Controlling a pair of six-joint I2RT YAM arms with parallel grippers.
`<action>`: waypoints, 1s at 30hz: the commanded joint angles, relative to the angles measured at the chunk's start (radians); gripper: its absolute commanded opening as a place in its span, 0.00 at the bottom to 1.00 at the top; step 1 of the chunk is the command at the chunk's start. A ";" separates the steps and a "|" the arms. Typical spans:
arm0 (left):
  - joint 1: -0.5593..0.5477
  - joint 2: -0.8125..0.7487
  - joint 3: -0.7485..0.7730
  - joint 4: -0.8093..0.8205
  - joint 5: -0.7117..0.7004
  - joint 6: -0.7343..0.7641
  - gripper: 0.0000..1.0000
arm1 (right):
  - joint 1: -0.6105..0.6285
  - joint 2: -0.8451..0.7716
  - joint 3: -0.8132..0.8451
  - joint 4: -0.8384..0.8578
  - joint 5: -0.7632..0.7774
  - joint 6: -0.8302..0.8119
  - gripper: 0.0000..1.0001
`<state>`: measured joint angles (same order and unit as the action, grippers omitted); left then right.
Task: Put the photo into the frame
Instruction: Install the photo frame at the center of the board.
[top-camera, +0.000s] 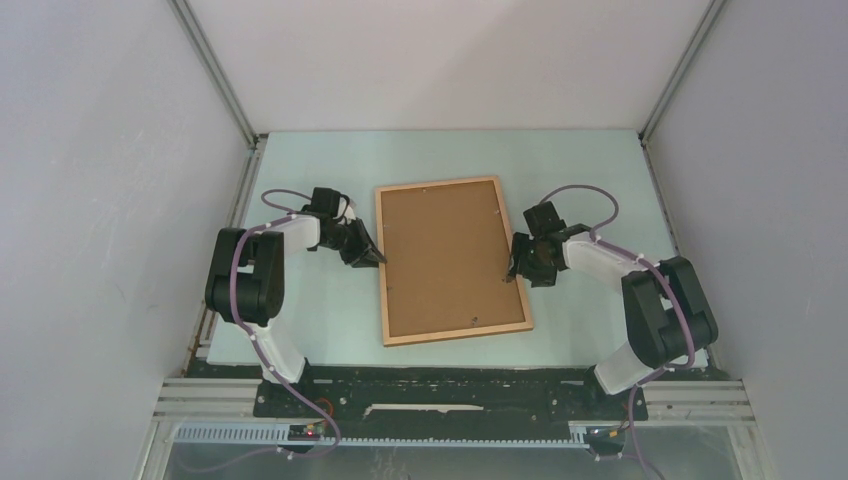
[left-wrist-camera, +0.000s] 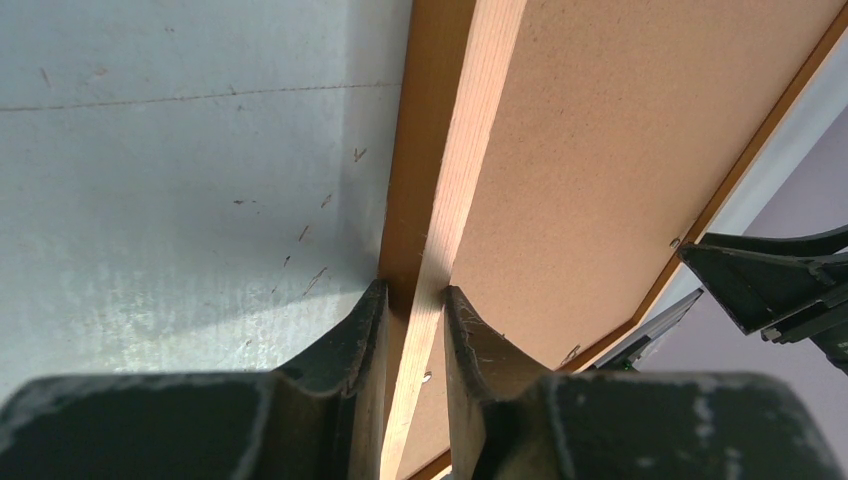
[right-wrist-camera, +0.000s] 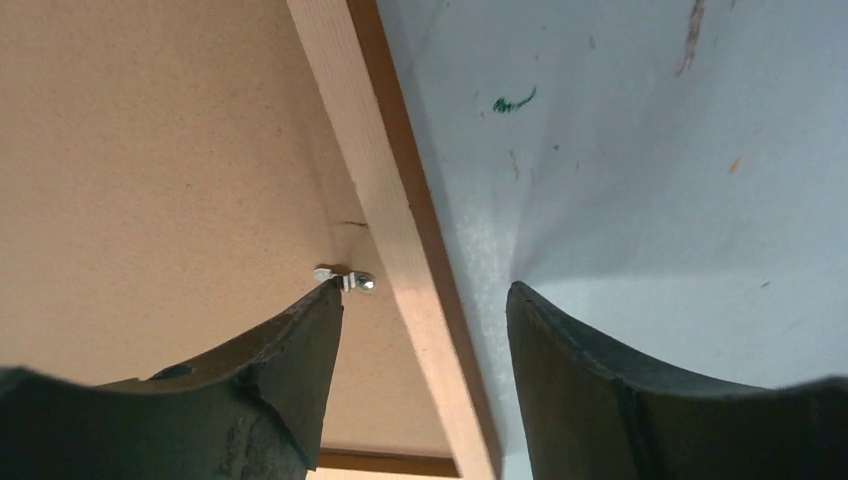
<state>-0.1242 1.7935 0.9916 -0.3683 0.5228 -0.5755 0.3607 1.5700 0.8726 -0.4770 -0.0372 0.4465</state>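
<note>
Frame (top-camera: 452, 260) lies back-up mid-table (top-camera: 320, 160), slightly skewed, brown panel (left-wrist-camera: 600, 140) facing us. Left gripper (left-wrist-camera: 415, 295) is clamped on the left rail, one finger on the outer side against the table and the other on the panel side, both pressed to the wood. Right gripper (right-wrist-camera: 425, 295) straddles the right rail with jaws spread wide and clear of the wood on both sides: inner finger (right-wrist-camera: 300, 340) over the panel, outer one over bare table. A small metal tab (right-wrist-camera: 345, 278) sits on the panel right at the inner fingertip, just beside the rail; we can't tell if they touch. Another tab (top-camera: 472, 320) shows near the bottom rail. Table carries scratches and a green scribble (right-wrist-camera: 513, 101) near the right rail. White enclosure walls (top-camera: 100, 150) box in both sides and the back, well apart from the frame.
</note>
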 joint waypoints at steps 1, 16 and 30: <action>-0.002 0.006 0.010 0.000 -0.019 0.010 0.18 | 0.011 -0.034 0.033 -0.022 -0.049 0.239 0.70; -0.003 0.002 -0.003 0.022 0.011 -0.007 0.18 | 0.038 0.044 0.086 -0.088 0.037 0.407 0.60; -0.002 -0.008 -0.012 0.037 0.025 -0.020 0.18 | 0.074 0.131 0.140 -0.189 0.144 0.552 0.63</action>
<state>-0.1238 1.7935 0.9909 -0.3645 0.5278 -0.5800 0.4034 1.6676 0.9829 -0.6342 0.0631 0.9092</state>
